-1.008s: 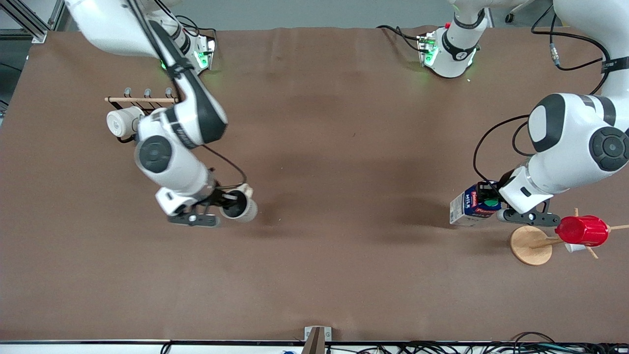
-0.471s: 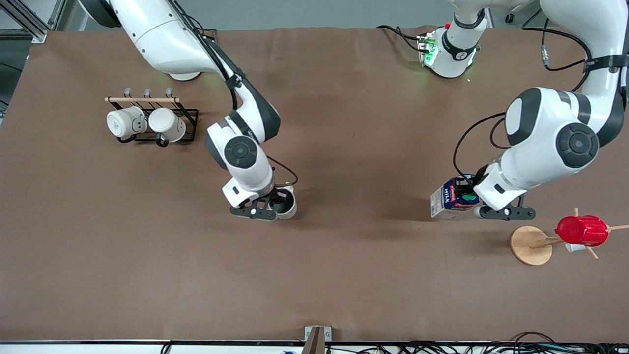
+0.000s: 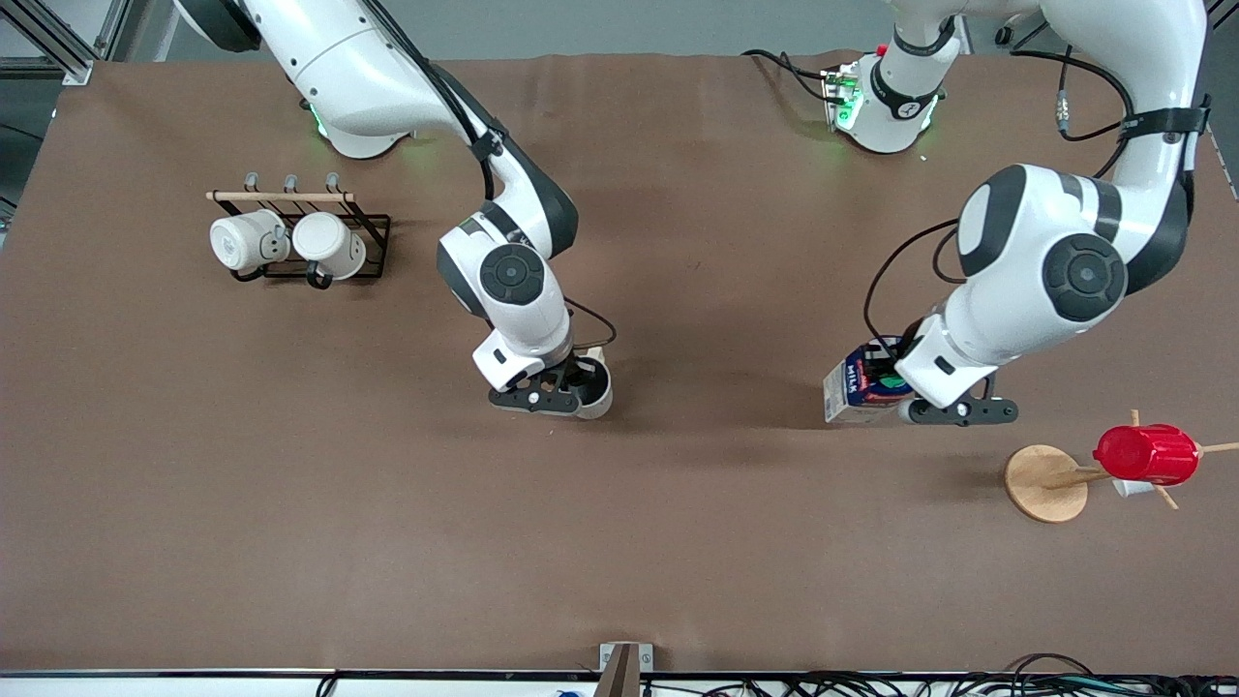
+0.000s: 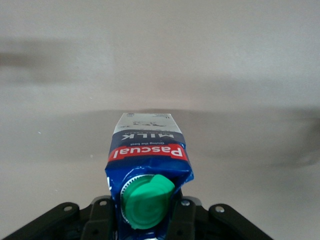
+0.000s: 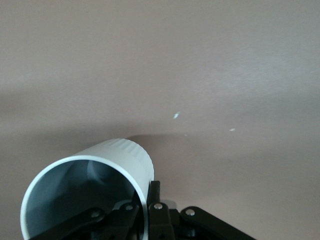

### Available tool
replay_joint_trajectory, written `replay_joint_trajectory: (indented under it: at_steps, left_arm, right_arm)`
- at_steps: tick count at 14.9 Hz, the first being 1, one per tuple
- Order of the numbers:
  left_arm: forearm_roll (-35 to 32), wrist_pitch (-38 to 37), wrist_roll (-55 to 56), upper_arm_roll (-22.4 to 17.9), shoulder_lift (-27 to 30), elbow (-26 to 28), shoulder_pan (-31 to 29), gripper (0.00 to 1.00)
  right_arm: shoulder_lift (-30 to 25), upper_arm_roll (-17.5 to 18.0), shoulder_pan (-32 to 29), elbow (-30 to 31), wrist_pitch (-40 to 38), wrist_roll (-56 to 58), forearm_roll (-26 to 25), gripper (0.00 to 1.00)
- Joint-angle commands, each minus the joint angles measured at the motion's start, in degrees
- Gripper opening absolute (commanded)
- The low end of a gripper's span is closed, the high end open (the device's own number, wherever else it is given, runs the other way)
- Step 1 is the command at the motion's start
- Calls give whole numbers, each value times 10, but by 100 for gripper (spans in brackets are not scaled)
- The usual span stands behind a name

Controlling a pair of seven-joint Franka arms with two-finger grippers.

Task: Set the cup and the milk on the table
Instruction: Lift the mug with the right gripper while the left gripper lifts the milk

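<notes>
Cup [image 3: 590, 392] and milk [image 3: 857, 392] ride in mid-carry above the brown tabletop [image 3: 678, 542], and we judge neither to be set down yet. Our right pincer [image 3: 561, 385], reaching in from the base at the rack end, is clamped on the cup's wall, one finger inside the rim and one outside, as the right wrist view shows [image 5: 87, 192]; the cup hangs over the middle of the tabletop. Our left pincer [image 3: 915, 392] grips the milk by its gabled top near the green cap [image 4: 147, 200], holding the carton over the tabletop toward the left arm's end, near the wooden stand [image 3: 1045, 482] that carries a red cup [image 3: 1147, 453]. Two white mugs [image 3: 290, 244] hang on a small rack [image 3: 295, 208] toward the right arm's end, well apart from the action. From here we see two risks. The cup is held by a thin strip of wall, so a quick descent or an early release could let it swing, land on its edge and roll. The carton looks tilted in the front view; if it is let go before its base sits flat on the tabletop, it could topple, and a soft carton squeezed at the top may also slip.
</notes>
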State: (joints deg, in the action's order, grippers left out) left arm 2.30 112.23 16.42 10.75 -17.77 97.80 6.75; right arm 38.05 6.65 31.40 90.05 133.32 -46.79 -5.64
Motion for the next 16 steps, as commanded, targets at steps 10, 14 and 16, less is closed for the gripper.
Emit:
replay_joint_trajectory:
  at_steps: [10,14,16]
  left_arm:
    - [-3,-4,51,-1,-25,-51,28,37]
    - [-3,-4,53,-1,-34,-66,31,37]
    - [-3,-4,56,0,-35,-65,33,37]
  right_arm:
    - [-3,1,4,22,23,-20,-21,100]
    - [-104,0,-36,23,-102,-23,-21,100]
    - [-172,0,-86,23,-175,-18,-20,100]
